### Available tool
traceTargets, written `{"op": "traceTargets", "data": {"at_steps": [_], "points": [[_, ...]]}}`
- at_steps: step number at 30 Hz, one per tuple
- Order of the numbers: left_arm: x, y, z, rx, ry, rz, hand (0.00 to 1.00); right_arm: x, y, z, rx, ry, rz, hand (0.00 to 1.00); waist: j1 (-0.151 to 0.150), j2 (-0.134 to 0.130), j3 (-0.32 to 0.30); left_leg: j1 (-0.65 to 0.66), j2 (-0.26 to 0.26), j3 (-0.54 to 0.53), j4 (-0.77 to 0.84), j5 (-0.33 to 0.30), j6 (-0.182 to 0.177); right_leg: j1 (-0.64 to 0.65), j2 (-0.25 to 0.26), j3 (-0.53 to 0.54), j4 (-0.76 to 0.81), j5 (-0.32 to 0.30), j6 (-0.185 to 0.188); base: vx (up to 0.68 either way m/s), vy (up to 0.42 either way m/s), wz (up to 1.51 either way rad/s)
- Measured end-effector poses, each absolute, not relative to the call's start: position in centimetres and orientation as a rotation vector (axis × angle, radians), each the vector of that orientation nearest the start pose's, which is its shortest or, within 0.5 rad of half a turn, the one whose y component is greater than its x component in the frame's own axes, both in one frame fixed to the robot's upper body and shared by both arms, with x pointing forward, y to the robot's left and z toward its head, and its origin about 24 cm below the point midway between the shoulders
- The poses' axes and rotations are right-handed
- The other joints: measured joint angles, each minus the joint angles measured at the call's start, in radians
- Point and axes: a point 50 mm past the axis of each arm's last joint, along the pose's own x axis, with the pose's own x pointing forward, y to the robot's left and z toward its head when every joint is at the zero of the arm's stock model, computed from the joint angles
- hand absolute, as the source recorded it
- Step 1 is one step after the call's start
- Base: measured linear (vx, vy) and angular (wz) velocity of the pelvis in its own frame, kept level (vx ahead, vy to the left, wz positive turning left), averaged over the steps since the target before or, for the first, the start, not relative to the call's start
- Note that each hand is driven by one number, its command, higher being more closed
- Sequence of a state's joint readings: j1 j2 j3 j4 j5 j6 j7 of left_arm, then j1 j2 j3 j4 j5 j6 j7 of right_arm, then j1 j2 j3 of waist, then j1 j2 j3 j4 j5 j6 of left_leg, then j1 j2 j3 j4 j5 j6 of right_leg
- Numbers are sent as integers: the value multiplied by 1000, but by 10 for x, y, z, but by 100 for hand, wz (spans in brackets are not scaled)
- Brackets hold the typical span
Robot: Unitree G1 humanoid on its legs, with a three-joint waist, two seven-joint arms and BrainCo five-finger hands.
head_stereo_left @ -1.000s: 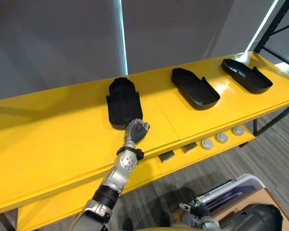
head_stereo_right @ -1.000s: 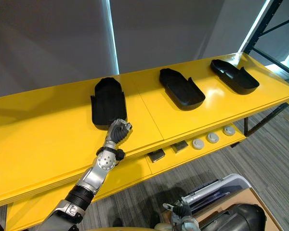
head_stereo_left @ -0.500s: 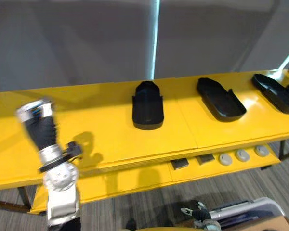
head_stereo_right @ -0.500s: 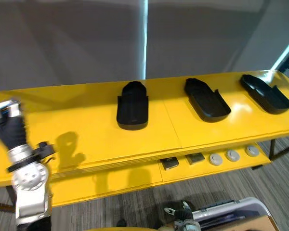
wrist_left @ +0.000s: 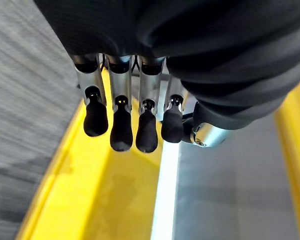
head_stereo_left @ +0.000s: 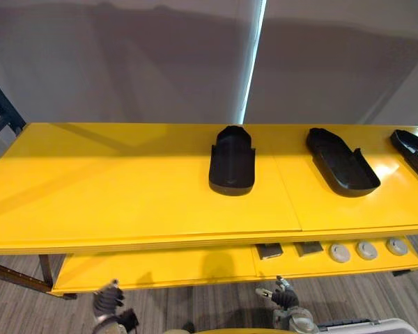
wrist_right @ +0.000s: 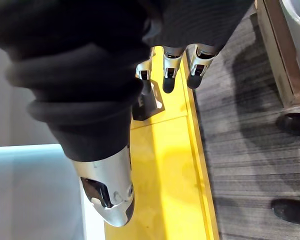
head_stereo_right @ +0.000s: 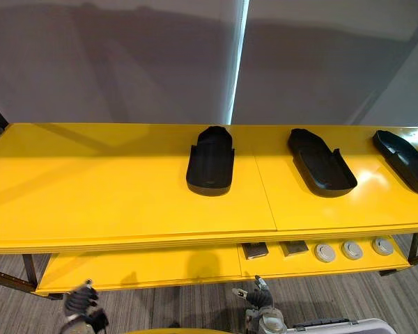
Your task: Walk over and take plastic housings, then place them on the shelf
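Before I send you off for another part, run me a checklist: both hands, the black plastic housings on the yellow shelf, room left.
1. Left hand holds nothing, fingers straight: ok.
2. Right hand holds nothing, fingers relaxed: ok.
3. Both hands hang below the front edge of the yellow shelf, off it: ok.
4. Three black plastic housings lie flat on the shelf top, apart from one another: left housing, middle housing, right housing: ok.
5. Room for another: bare yellow surface to the left of the left housing: ok.
6. Where the next part waits: cannot tell.
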State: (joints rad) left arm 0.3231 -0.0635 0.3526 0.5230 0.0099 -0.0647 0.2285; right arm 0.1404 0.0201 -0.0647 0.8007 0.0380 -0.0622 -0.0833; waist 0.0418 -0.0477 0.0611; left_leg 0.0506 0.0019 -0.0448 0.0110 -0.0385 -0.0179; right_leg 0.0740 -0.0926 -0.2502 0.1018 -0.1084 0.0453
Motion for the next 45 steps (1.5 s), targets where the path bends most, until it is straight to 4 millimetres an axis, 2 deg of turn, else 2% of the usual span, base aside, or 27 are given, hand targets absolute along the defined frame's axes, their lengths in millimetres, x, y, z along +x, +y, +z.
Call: {"op": "traceTargets", "data": {"at_steps": [3,10,15,18,22,23,24,25,27,28,30,31,34,35,36,37,38,41,42,45], "points": [[84,218,-124,-15,827,612,0,126,-164,-140,57,877,-201,0,-2,4,-1,1,1,17,5,-8,-4,0,-1,9,1,0,0,-16,10,-14],[100,194,-131,29,846,461,0,119,-171,-142,77,888,-256,0,-4,31,-11,21,8,51,-15,-7,-4,-4,5,38,-2,1,0,2,-5,-13],[111,186,-130,78,825,384,0,118,-172,-142,93,890,-275,0,-5,30,-10,32,19,74,-18,-12,-11,-7,17,64,-4,1,0,25,-22,-16],[119,183,-129,95,812,354,0,119,-172,-142,101,887,-292,0,-18,29,5,-13,32,79,85,-66,-25,-7,26,65,3,-3,-5,-4,-9,-2],[121,183,-128,103,807,348,0,127,-172,-139,98,862,-292,0,-24,51,27,-92,80,99,292,-173,-38,-58,64,119,69,-25,-16,-33,-24,-33],[122,183,-128,104,803,346,0,128,-172,-138,97,860,-292,0,-26,54,27,-113,83,92,323,-180,-37,-75,68,126,84,-27,-15,-74,-25,-45],[127,182,-126,104,792,340,0,131,-171,-138,95,853,-288,0,-25,57,29,-145,83,58,374,-189,-42,-106,73,147,108,-30,-15,-82,-2,-54],[129,179,-125,103,782,329,0,135,-171,-136,89,845,-280,0,-25,44,37,-167,81,18,409,-203,-47,-135,79,172,125,-32,-15,-86,7,-61],[133,175,-123,99,765,319,0,139,-172,-135,84,833,-277,0,-26,53,37,-183,80,-20,448,-235,-54,-163,92,206,151,-35,-12,-77,58,-63],[136,173,-120,99,748,309,0,140,-172,-134,82,829,-273,0,-29,48,39,-183,77,-27,450,-264,-42,-188,96,230,175,-40,-6,-101,144,-70],[147,169,-116,100,713,288,0,141,-169,-133,81,824,-263,0,-32,30,52,-184,64,-2,462,-273,-27,-207,91,271,188,-33,6,-107,161,-64],[152,169,-114,101,697,284,0,143,-168,-132,81,818,-257,0,-26,17,56,-191,63,35,470,-279,-15,-228,93,312,190,-18,17,-115,175,-91],[158,167,-111,97,675,280,0,162,-164,-122,50,750,-214,0,-26,2,70,-218,54,133,502,-287,6,-285,93,418,170,47,44,-143,197,-112],[160,167,-110,99,669,280,0,168,-163,-118,34,728,-203,0,-28,9,72,-238,59,180,496,-280,48,-302,88,422,131,100,54,-200,206,-114],[161,168,-109,99,666,282,0,170,-162,-117,29,723,-197,0,-24,23,76,-248,70,218,481,-272,65,-309,83,406,129,105,58,-217,165,-100],[168,167,-106,97,646,281,0,175,-161,-116,19,713,-186,0,-16,9,88,-230,67,261,458,-258,86,-325,58,324,239,61,58,-210,146,-98],[168,166,-106,97,645,275,0,173,-161,-117,14,719,-183,0,1,21,99,-211,62,294,442,-254,90,-319,37,270,357,-13,53,-191,128,-87],[170,165,-106,105,641,262,0,167,-161,-119,12,734,-183,0,-1,5,90,-209,34,297,414,-252,78,-276,10,242,513,-118,65,-146,70,-20],[169,165,-106,105,644,262,0,164,-162,-121,11,744,-186,0,3,-5,84,-210,19,297,397,-243,66,-240,-6,227,520,-148,60,-96,-20,-3],[160,169,-114,119,696,263,0,160,-160,-125,10,773,-180,0,6,-23,66,-212,5,306,371,-224,52,-134,-18,178,316,-186,32,-18,-60,-14]]}}
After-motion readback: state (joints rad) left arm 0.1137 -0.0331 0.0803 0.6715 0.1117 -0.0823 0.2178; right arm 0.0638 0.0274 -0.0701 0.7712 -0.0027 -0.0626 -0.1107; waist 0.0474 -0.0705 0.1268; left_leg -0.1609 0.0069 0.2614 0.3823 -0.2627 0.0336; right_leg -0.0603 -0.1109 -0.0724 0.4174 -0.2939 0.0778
